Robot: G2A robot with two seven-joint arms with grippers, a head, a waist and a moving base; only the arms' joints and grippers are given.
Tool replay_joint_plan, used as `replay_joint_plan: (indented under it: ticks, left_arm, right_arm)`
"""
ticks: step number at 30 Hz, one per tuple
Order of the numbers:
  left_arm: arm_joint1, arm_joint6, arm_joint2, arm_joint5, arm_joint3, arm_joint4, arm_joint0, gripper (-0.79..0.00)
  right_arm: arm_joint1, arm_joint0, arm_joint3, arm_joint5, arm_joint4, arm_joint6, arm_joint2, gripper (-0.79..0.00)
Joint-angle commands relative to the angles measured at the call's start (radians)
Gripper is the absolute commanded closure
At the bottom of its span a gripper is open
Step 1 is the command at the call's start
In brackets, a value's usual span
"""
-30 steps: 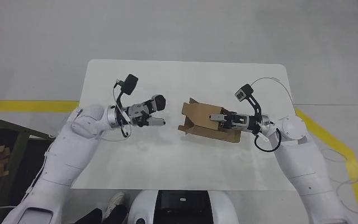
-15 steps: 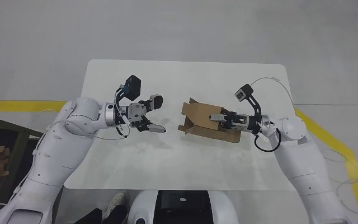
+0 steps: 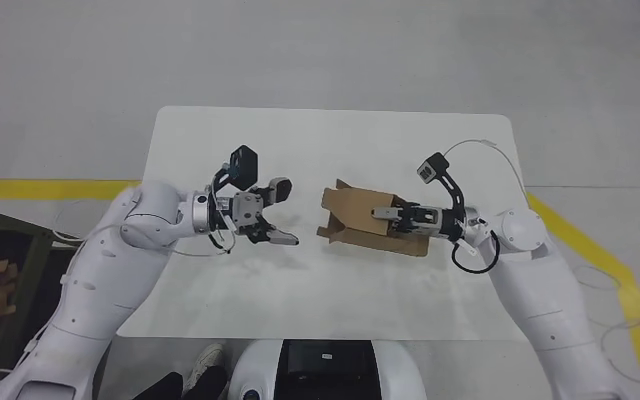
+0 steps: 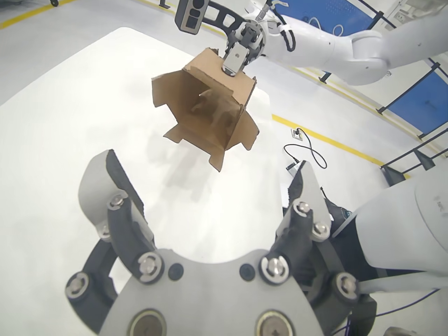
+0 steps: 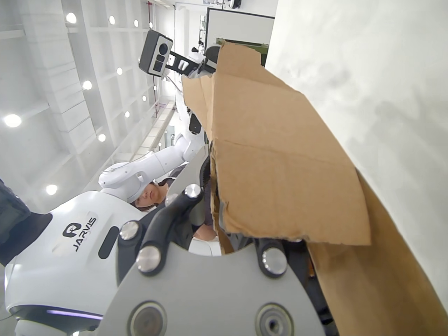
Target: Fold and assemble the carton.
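A brown cardboard carton (image 3: 368, 218) is held on its side above the middle right of the white table (image 3: 330, 140), its open end with loose flaps facing left. My right gripper (image 3: 385, 213) is shut on the carton's top wall, one finger (image 4: 233, 60) on the outside of the carton (image 4: 210, 103). The same carton (image 5: 280, 162) covers the other finger. My left gripper (image 3: 276, 214) stands open a short way left of the open end, with nothing between its fingertips (image 4: 105, 166).
The table's right edge (image 4: 269, 106) drops to a floor with a cable and a yellow line. Bare tabletop lies behind and in front of the carton.
My left gripper has turned, its lower finger swinging toward the carton's open end. The right gripper and carton have hardly moved.
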Motion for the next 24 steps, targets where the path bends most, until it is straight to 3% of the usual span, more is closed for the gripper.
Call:
replay_joint_plan:
  ticks: [1, 5, 11, 16, 21, 24]
  left_arm:
    - [0.002, 0.017, 0.003, 0.001, -0.001, 0.046, 0.014, -0.785]
    - [0.009, 0.075, 0.003, 0.001, -0.011, 0.162, 0.029, -0.785]
    - [0.029, 0.255, 0.041, 0.001, -0.059, 0.384, 0.054, -0.785]
    - [0.052, 0.492, 0.101, 0.001, -0.072, 0.645, 0.050, -0.785]
    - [0.066, 0.778, 0.161, 0.001, -0.014, 0.850, 0.032, -0.785]
    - [0.064, 0.893, 0.200, 0.001, 0.015, 0.924, 0.016, -0.785]
  right_arm:
    - [0.001, -0.002, 0.004, 0.003, 0.008, 0.013, 0.000, 0.000]
    - [0.001, 0.001, 0.022, 0.006, 0.031, 0.025, -0.001, 0.000]
    - [0.001, 0.014, 0.045, -0.002, 0.062, 0.042, -0.002, 0.000]
    - [-0.002, 0.022, 0.059, -0.008, 0.098, 0.046, -0.007, 0.000]
    - [-0.005, 0.028, 0.065, -0.015, 0.128, 0.053, -0.014, 0.000]
    - [-0.006, 0.028, 0.064, -0.019, 0.137, 0.056, -0.019, 0.000]
